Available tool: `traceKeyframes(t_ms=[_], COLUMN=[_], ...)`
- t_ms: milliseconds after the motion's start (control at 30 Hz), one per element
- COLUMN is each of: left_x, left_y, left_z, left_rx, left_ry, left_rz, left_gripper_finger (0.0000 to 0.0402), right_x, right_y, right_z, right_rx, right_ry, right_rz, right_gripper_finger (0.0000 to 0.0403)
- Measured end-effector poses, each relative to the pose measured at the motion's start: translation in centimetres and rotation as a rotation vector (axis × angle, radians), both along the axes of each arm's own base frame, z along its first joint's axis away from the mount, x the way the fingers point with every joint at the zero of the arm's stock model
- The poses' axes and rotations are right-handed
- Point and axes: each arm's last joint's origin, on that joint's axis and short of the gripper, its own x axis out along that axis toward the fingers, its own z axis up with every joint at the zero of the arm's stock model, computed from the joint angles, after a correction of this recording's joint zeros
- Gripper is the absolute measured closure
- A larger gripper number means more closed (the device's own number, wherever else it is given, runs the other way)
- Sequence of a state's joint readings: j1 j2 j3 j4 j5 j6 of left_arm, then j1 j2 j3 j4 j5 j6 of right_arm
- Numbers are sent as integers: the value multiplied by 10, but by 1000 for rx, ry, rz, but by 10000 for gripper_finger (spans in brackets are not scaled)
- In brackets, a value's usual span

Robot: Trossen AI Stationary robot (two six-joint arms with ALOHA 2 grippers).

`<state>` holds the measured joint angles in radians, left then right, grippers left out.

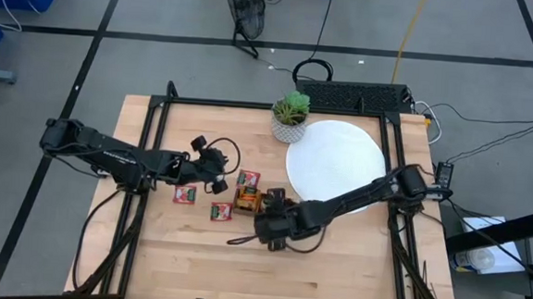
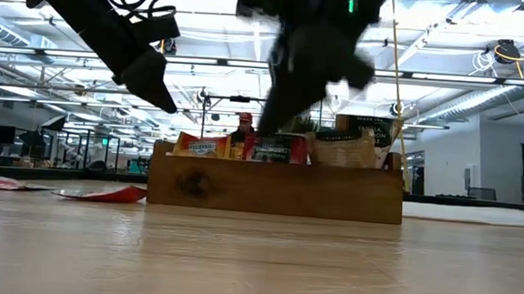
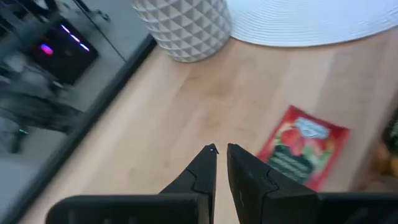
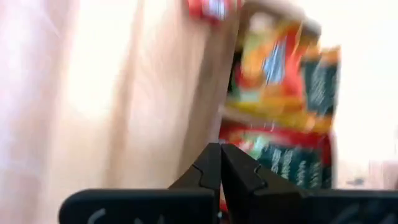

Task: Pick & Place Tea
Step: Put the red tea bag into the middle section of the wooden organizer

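A brown wooden tray [image 1: 248,201] stands mid-table with several tea sachets [image 2: 275,149] upright in it. Three red sachets lie flat on the wood around it: one beyond it [image 1: 248,178], one to its left [image 1: 185,196], one near its front left [image 1: 220,212]. My right gripper [image 4: 221,148] hangs shut just above the tray's middle, with nothing between its fingers. My left gripper [image 3: 222,151] hovers slightly open and empty left of the far red sachet [image 3: 300,152], its fingers apart from it [image 1: 227,166].
A white round disc [image 1: 335,158] lies at the back right. A potted green plant [image 1: 290,116] stands in a white pot next to the disc's left edge. Bare wood stretches along the table's near side. A black frame runs around the table's edge.
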<state>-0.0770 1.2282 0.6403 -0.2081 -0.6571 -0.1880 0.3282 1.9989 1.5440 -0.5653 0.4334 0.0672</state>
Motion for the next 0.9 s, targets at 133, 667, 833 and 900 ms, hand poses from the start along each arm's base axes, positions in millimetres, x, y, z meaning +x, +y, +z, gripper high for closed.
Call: traceKeyframes(t_ms=[133,667,833,900], left_x=[2,59,63,61], left_y=[9,65,76,77], left_z=[-2,-74,-105,-112], left_rx=[-131,-185,-398,-473], left_ry=[-24,56,101,114], left_rz=[-16,-553,-597,-554], left_gripper_finger=[353,294,389,386], right_x=[-8,-37,-42,-44], right_y=[6,8,6,5], right_z=[37,83,74,75], right_rx=[64,40,42,38], right_ry=[-115,-226,-214,-214], right_rz=[31,-2,-11,-9], right_gripper_finger=[403,403,403,403])
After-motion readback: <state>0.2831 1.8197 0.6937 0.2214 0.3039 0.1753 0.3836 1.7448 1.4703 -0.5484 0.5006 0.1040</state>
